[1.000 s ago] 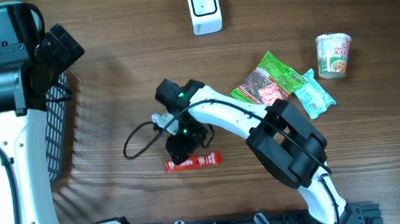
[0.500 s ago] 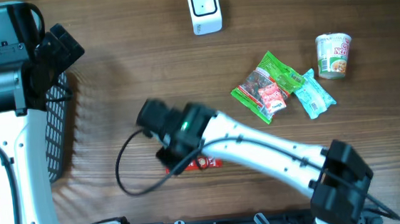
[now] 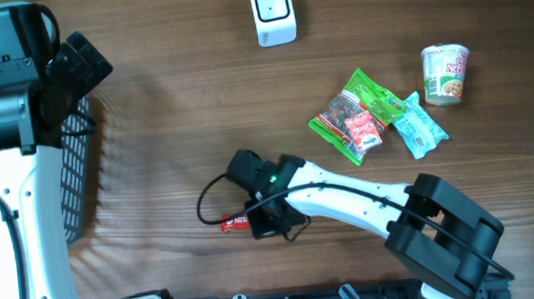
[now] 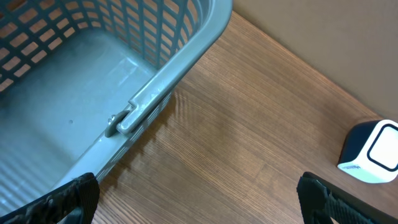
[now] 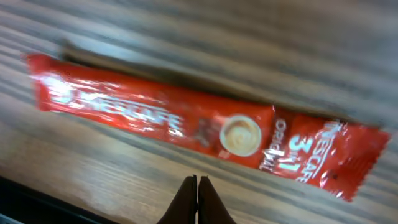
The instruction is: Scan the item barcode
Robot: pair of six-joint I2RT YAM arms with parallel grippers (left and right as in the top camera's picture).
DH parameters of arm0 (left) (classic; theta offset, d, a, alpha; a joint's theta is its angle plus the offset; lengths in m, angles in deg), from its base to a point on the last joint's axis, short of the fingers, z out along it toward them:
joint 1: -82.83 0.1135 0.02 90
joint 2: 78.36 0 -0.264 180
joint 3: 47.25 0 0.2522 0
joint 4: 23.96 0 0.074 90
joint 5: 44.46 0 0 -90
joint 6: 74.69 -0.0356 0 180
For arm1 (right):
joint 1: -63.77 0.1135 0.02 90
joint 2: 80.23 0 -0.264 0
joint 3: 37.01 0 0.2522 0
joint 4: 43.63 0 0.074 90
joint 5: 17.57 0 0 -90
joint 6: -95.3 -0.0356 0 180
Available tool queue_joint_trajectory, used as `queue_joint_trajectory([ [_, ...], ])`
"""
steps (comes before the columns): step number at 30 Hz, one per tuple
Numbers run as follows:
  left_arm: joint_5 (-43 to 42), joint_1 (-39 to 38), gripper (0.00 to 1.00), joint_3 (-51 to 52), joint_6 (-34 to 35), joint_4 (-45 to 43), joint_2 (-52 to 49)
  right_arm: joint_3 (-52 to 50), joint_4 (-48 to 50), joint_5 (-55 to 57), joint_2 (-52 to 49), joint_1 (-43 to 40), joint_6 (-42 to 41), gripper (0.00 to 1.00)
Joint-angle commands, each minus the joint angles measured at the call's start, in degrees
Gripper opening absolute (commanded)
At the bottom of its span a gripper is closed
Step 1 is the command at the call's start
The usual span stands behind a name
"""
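- The right gripper (image 5: 198, 198) is fully closed, its 2 fingertips pressed together with nothing between them. It holds nothing.
- The red Nescafé sachet (image 5: 205, 127) lies flat on the wooden table (image 3: 149, 111), just beyond those closed tips.
- From overhead, only the sachet's left end (image 3: 234, 225) shows. 1 second ago nearly its whole length was visible below the wrist, and it sits in the same spot now.
- The right arm (image 3: 347, 196) has shifted. Half a second ago its wrist was further left, and now it is back over the sachet. The elbow is lower and further right than 1 second ago.
- The black cable (image 3: 209, 197) loops at the wrist's left side, in a tighter loop than half a second ago.
- The left gripper (image 4: 199, 202) is wide open and empty beside the grey basket (image 4: 155, 93). From overhead the left arm has not moved.
- The white scanner (image 3: 272, 12), green snack pack (image 3: 355, 114), blue pack (image 3: 421, 128) and noodle cup (image 3: 446, 73) are unchanged and well apart from the sachet.
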Motion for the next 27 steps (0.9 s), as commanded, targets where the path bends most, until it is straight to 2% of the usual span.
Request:
queue_joint_trajectory([
  [1,0.52,0.24,1.00,-0.59,-0.48,0.00,0.15,-2.54,0.28,-3.17,-0.55,0.37,-14.58,0.04],
  [4,0.52,0.24,1.00,-0.59,-0.48,0.00,0.15,-2.60,1.81,-1.53,-0.55,0.37,-20.22,0.04],
  [8,0.52,0.24,1.00,-0.59,-0.48,0.00,0.15,-2.60,6.36,2.95,-0.55,-0.74,-22.18,0.04],
  [13,0.52,0.24,1.00,-0.59,-0.48,0.00,0.15,-3.39,6.62,7.04,-0.55,-1.11,-33.09,0.04],
  [17,0.52,0.24,1.00,-0.59,-0.48,0.00,0.15,-3.39,12.09,16.68,-0.66,-1.11,-33.09,0.04],
  [21,0.52,0.24,1.00,-0.59,-0.48,0.00,0.15,-3.39,17.29,22.95,-1.14,-1.11,-30.27,0.04],
  [25,0.52,0.24,1.00,-0.59,-0.48,0.00,0.15,-3.39,26.10,21.84,-4.55,-1.09,-23.85,0.04],
  [26,0.52,0.24,1.00,-0.59,-0.48,0.00,0.15,-3.39,31.19,19.02,-6.12,-1.11,-18.27,0.04],
  [27,0.52,0.24,1.00,-0.59,-0.48,0.00,0.15,-3.37,35.41,16.83,-6.73,-1.11,-8.74,0.04],
])
